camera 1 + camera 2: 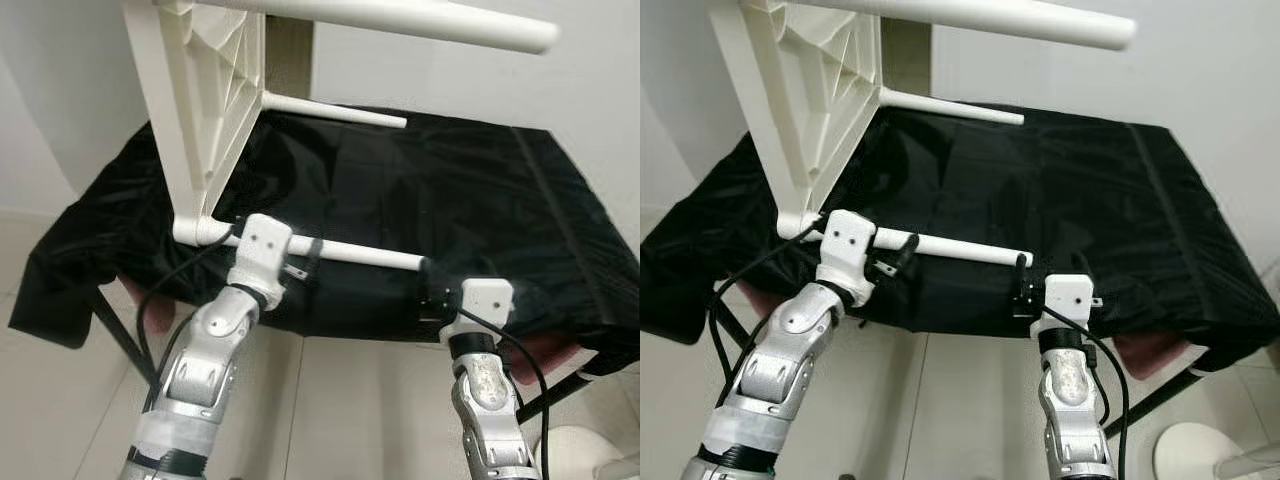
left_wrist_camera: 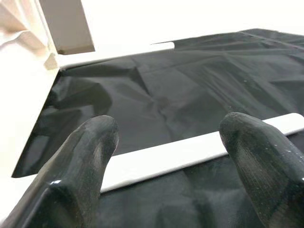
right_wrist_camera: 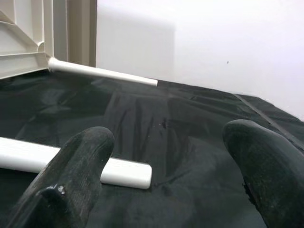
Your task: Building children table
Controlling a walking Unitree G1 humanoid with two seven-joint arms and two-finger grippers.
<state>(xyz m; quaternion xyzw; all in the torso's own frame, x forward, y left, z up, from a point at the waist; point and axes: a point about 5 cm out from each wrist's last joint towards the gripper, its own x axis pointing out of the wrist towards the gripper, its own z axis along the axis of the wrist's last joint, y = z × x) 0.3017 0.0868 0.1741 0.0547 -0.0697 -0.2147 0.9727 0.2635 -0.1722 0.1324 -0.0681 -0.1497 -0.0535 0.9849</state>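
Note:
A white children's table lies on its side on a black cloth (image 1: 480,190). Its ribbed top (image 1: 200,110) stands on edge at the left, with its round legs pointing right. The near leg (image 1: 365,256) lies low over the cloth's front edge. My left gripper (image 1: 308,258) is open at this leg, close to the top, and its fingers (image 2: 90,147) are spread along the leg (image 2: 161,156). My right gripper (image 1: 432,282) is open at the leg's free end (image 3: 135,173). A far leg (image 1: 340,112) and an upper leg (image 1: 420,18) jut out behind and above.
The black cloth drapes over a low stand with dark metal legs (image 1: 120,340), on a pale tiled floor (image 1: 350,410). A white wall (image 1: 500,70) stands close behind. A white round object (image 1: 590,450) sits on the floor at the bottom right.

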